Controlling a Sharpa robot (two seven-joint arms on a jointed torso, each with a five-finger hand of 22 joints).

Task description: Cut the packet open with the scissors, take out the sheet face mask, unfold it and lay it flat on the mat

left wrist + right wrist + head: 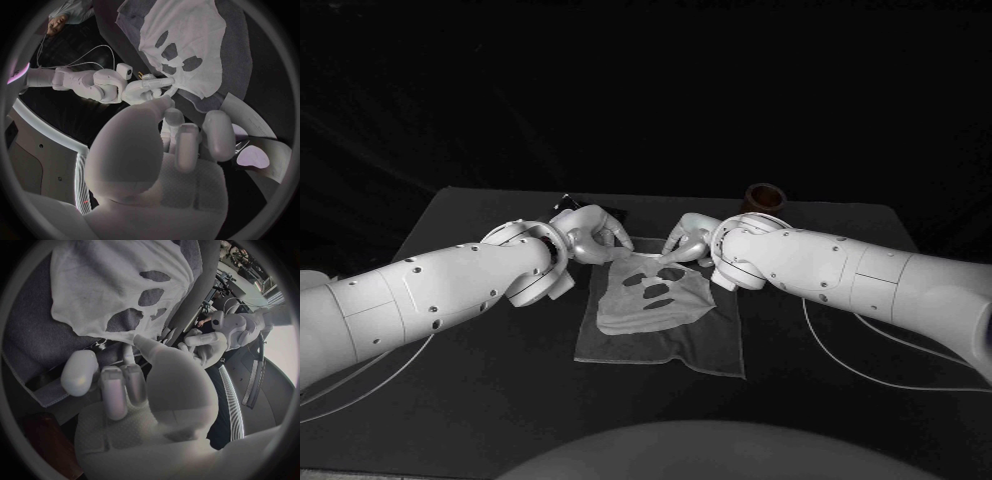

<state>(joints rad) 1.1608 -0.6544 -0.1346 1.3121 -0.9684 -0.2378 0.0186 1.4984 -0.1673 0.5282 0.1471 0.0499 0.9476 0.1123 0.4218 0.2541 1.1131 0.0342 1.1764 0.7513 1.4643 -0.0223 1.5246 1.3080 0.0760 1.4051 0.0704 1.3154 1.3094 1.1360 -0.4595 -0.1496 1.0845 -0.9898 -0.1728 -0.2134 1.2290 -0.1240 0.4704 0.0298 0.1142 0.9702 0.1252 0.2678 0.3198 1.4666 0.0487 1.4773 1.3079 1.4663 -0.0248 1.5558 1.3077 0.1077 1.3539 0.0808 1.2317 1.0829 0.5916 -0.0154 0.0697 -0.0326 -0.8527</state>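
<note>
Head view: sheet face mask [653, 290] is seen spread on mat [661, 350], with left hand [593, 235] and right hand [689, 238] at its far edge | Left wrist view: mask edge is pinched by right hand's fingertips | Right wrist view: left hand's fingers are seen loosely curled beside mask; its grip cannot be told.

One sheet face mask [653, 288], one mat [668, 352], two robot hands [593, 235] [687, 238], one brown round object [764, 195], one table [473, 400]

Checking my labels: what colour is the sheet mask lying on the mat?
The sheet mask is white, with dark cut-outs; best in the head view.
</note>
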